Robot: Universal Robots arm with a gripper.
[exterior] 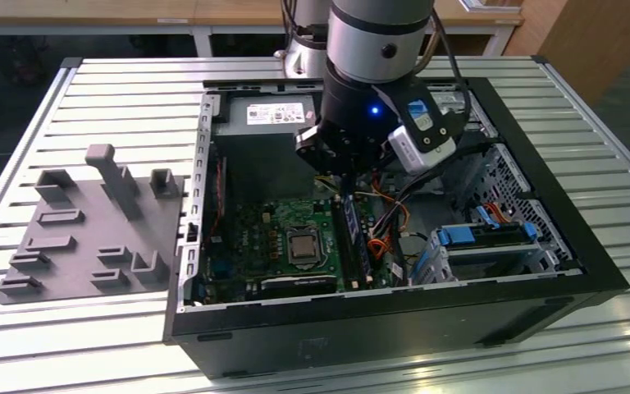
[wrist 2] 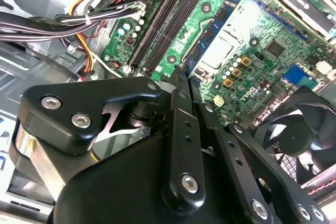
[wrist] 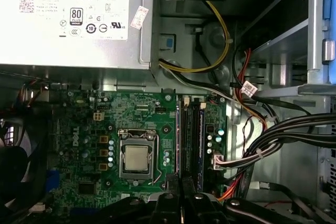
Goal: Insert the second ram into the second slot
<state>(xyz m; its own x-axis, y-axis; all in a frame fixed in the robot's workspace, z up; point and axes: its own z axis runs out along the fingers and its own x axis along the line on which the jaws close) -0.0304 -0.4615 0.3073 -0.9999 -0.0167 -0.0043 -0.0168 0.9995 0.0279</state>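
Observation:
My gripper (exterior: 340, 190) hangs inside the open computer case (exterior: 534, 271), over the motherboard. Its black fingers are shut on the second ram (wrist 2: 215, 30), a thin blue stick with dark chips. In the second wrist view the stick runs out from the gripper (wrist 2: 181, 74) and sits above the board, crossing the area beside the CPU socket (wrist 2: 223, 51). The black memory slots (wrist 2: 163, 24) lie to one side of it, beside the cable bundle. In the first wrist view the gripper (wrist: 181, 181) is in line with the slots (wrist: 187, 129). The stick's near end is hidden by the fingers.
The power supply (exterior: 276, 115) fills the case's far left corner. Bundled cables (wrist: 262, 150) run beside the slots, and a fan (wrist 2: 299, 129) sits past the socket. Blue drive-bay latches (exterior: 479, 234) are at the exterior view's right. A grey fixture plate (exterior: 85, 230) lies outside the case.

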